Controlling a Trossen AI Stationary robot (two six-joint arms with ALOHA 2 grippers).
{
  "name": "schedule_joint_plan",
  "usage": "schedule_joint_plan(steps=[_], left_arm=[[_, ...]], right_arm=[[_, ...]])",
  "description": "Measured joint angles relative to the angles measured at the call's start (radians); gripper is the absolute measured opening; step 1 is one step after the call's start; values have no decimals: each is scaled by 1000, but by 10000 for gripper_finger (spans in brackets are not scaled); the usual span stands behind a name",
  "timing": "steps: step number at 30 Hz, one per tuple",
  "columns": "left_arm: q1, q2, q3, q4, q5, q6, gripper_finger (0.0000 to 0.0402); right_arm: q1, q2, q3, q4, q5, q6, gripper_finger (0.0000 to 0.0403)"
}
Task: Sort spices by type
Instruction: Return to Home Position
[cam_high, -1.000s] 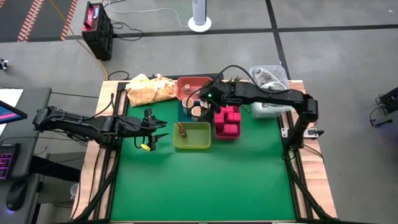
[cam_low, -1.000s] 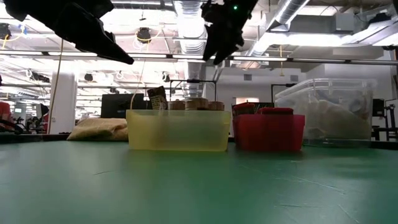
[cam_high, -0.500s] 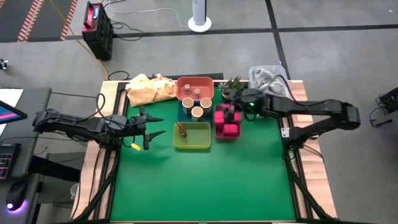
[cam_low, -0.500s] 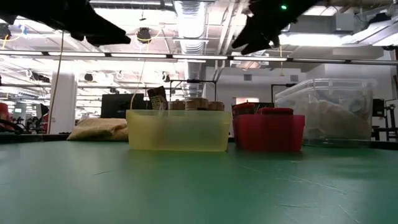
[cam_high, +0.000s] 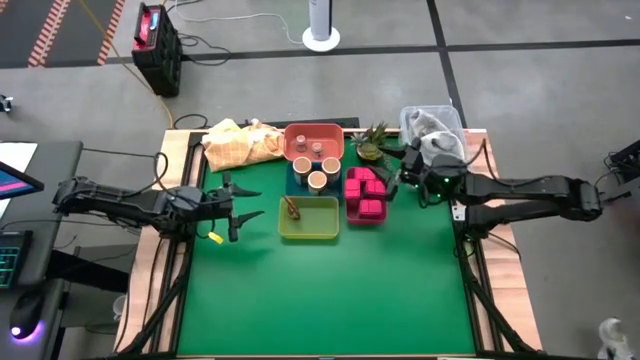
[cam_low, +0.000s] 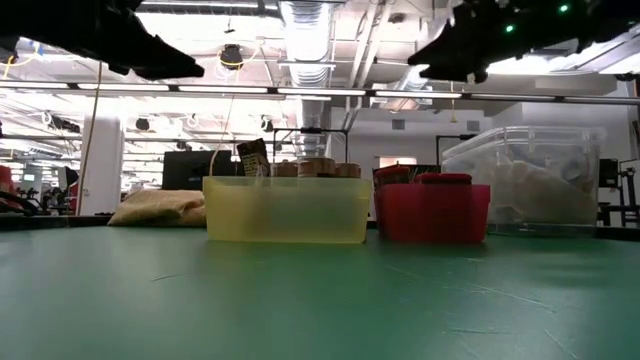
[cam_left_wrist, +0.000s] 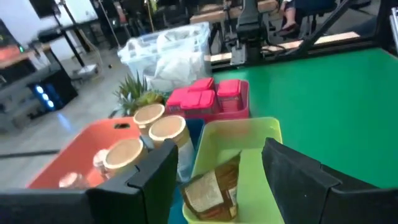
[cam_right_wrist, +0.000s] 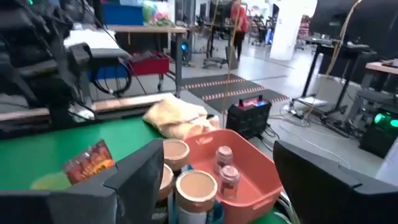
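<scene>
Three round tan-topped jars (cam_high: 318, 179) stand in the blue bin (cam_high: 296, 184). Two tiny clear jars (cam_right_wrist: 229, 175) are in the orange bin (cam_high: 313, 128), and one brown packet (cam_high: 292, 208) is in the yellow-green bin (cam_high: 322, 225). Pink square boxes (cam_high: 366, 190) fill the red bin (cam_low: 432, 215), too tightly packed to count. My left gripper (cam_high: 262, 203) and right gripper (cam_high: 397, 177) hang spread wide, empty.

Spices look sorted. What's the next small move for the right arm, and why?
Probably retract the right gripper, open and empty, toward its base. The pink boxes, tan-topped jars, small jars and brown piece all sit in bins, nothing loose shows on the mat, and the left gripper waits open.
</scene>
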Motion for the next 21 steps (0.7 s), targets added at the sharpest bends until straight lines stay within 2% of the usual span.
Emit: schedule_joint_plan(steps=[7, 16, 21], left_arm=[[0, 0, -1, -35, -2, -31, 224], [1, -24, -1, 118, -4, 23, 224], [1, -114, -3, 19, -7, -10, 224]], right_arm=[[0, -51, -3, -76, 0, 8, 326], [5, -38, -5, -137, -1, 49, 326], [5, -176, -78, -147, -20, 45, 326]])
